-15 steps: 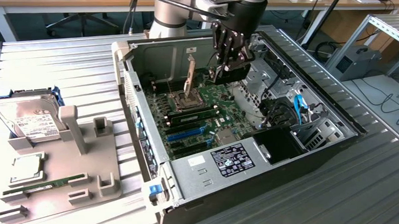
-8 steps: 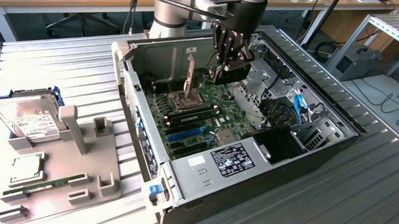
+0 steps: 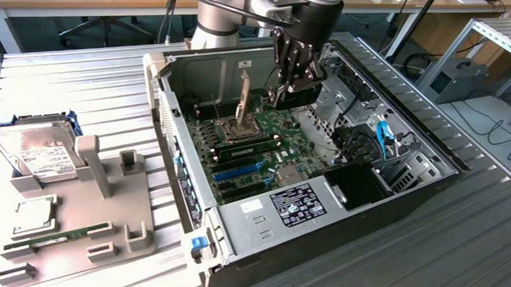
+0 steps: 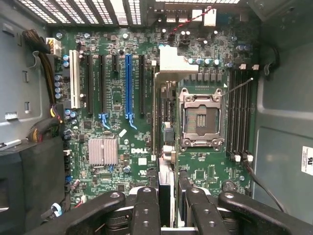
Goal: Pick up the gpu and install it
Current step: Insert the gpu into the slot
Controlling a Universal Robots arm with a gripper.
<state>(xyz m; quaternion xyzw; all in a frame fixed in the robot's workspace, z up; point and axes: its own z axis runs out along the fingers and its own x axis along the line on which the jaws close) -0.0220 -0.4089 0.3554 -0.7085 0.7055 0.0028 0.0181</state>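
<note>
**A:** What do you see in the exterior view?

**B:** I see the arm reaching down into the open computer case [image 3: 339,185], which lies on its side on the metal table [image 3: 87,86]. The gripper [image 3: 293,87] hangs over the motherboard [image 3: 264,150], near the far wall of the case. It holds the gpu [image 3: 244,95] edge-on, a thin upright card above the CPU socket [image 3: 237,127]. At the table's near corner on the exterior view's left stands a grey holder [image 3: 92,195] with a hard drive [image 3: 36,152] at its far end.

**A:** And the wrist view?

**B:** There the fingers [image 4: 146,208] are partly closed on the gpu [image 4: 165,127]. The card stands on its edge between the blue slot [image 4: 128,83] and the CPU socket [image 4: 201,115]. I cannot tell if it touches the board.
</note>
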